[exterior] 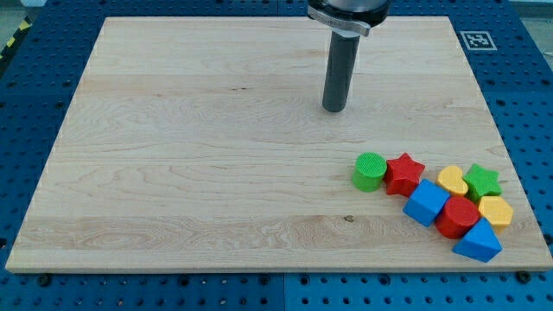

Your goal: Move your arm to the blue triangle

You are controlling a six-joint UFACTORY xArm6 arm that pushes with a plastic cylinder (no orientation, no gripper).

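The blue triangle (pixel 478 241) lies at the view's bottom right, at the lower end of a cluster of blocks, touching a red round block (pixel 458 215). My tip (pixel 333 109) rests on the wooden board (pixel 173 155) near the view's top centre, well up and to the left of the cluster and far from the blue triangle. It touches no block.
The cluster also holds a green cylinder (pixel 370 170), a red star (pixel 403 173), a blue cube (pixel 426 202), a yellow heart (pixel 452 180), a green star (pixel 483 181) and a yellow hexagon (pixel 496 211). A fiducial tag (pixel 477 40) sits at the top right.
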